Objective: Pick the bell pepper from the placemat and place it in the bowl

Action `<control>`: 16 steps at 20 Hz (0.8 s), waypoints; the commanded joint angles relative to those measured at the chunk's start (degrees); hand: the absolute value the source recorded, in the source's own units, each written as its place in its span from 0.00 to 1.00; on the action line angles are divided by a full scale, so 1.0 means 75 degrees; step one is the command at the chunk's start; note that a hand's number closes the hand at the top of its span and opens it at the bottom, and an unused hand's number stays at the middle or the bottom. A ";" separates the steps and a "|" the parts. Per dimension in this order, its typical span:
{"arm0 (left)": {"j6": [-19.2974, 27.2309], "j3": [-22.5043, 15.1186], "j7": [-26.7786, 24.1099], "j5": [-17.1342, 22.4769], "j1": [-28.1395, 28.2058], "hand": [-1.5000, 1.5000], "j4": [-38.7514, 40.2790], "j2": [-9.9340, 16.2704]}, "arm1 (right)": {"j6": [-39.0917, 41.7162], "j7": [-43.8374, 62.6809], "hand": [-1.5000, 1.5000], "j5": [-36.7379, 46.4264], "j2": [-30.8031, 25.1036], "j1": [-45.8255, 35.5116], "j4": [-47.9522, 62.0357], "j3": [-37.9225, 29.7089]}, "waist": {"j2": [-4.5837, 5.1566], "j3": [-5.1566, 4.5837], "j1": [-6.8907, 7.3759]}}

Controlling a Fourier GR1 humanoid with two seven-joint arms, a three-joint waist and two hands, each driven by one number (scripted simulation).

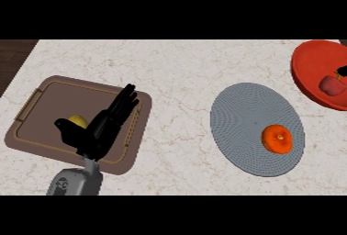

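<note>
Marble-patterned counter (176, 69) holds three containers. At left, a brown tray (47, 137) holds a small yellow item (79, 121), partly hidden by the robot's left hand (102, 128), which rests above the tray with fingers straight and open, gripping nothing. Right of centre, a round grey placemat (247, 114) carries the orange bell pepper (277, 138) near its right edge. At far right, a red bowl (311, 64), cut off by the frame, contains a reddish fruit (331, 85).
</note>
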 commanded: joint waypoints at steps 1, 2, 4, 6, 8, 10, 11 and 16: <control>0.0008 0.0033 -0.0045 -0.0045 -0.0008 0.50 0.0082 0.0025 | -0.0365 -0.1011 0.00 -0.0647 -0.0201 0.0114 0.0071 -0.0585 | -0.0048 0.0001 -0.0107; -0.0035 0.0103 -0.0003 0.0077 -0.0047 0.50 0.0050 0.0030 | -0.0598 -0.1165 0.00 -0.0807 -0.0095 0.0129 0.0039 -0.0733 | -0.0029 0.0006 -0.0062; 0.0087 0.0056 0.0176 0.0078 -0.0099 0.50 -0.0165 -0.0049 | -0.1313 -0.1694 0.00 -0.1396 0.0096 0.0275 -0.0276 -0.1259 | -0.0063 0.0021 -0.0135; 0.0011 0.0019 0.0103 0.0038 0.0113 0.50 -0.0056 0.0007 | -0.1995 -0.2041 0.00 -0.1798 0.0233 0.0051 -0.0719 -0.1600 | -0.0090 0.0017 -0.0141; 0.0021 0.0081 0.0027 0.0018 0.0213 0.50 -0.0077 0.0063 | -0.3022 -0.2864 0.00 -0.2273 0.0696 0.0196 -0.1261 -0.1936 | -0.0135 0.0027 -0.0199; 0.0121 -0.0002 0.0168 0.0001 0.0180 0.50 -0.0163 -0.0047 | -0.3077 -0.3814 0.00 -0.2832 0.0830 0.0117 -0.1631 -0.2214 | -0.0180 0.0018 -0.0280; 0.0208 0.0044 0.0263 0.0026 0.0380 0.50 -0.0171 -0.0059 | -0.2855 -0.4354 0.00 -0.3178 0.0871 0.0246 -0.1828 -0.2344 | -0.0238 0.0003 -0.0396; 0.0294 0.0342 0.0045 -0.0026 0.0336 0.50 -0.0020 0.0077 | -0.2631 -0.6023 0.00 -0.4382 0.2331 0.0870 -0.3433 -0.2341 | -0.0367 -0.0037 -0.0723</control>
